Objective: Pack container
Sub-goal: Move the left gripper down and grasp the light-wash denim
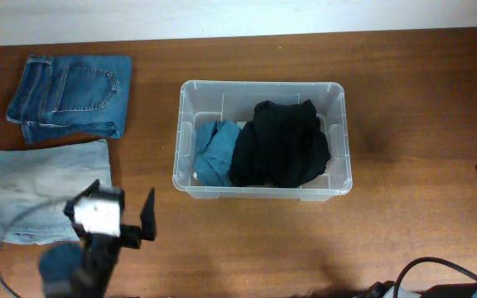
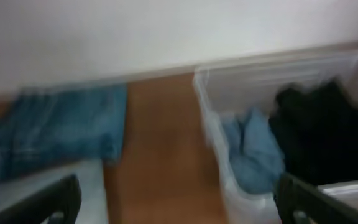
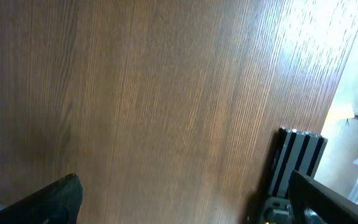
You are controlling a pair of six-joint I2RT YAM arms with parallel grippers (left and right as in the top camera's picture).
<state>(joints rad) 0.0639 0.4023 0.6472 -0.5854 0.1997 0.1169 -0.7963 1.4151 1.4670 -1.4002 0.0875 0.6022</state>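
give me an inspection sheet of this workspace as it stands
surface: brown wooden table, bare in front of the bin
job's things: clear container at centre, holding a black garment and a teal garment; folded blue jeans and folded pale denim lie on the table to its left
clutter: nothing seen
grippers: left gripper open, empty, above the pale denim's right edge; right gripper open, empty, over bare table
cables: grey cable loops over the pale denim; black cable at the near right corner
surroundings: white wall along the far edge; black frame beside the table
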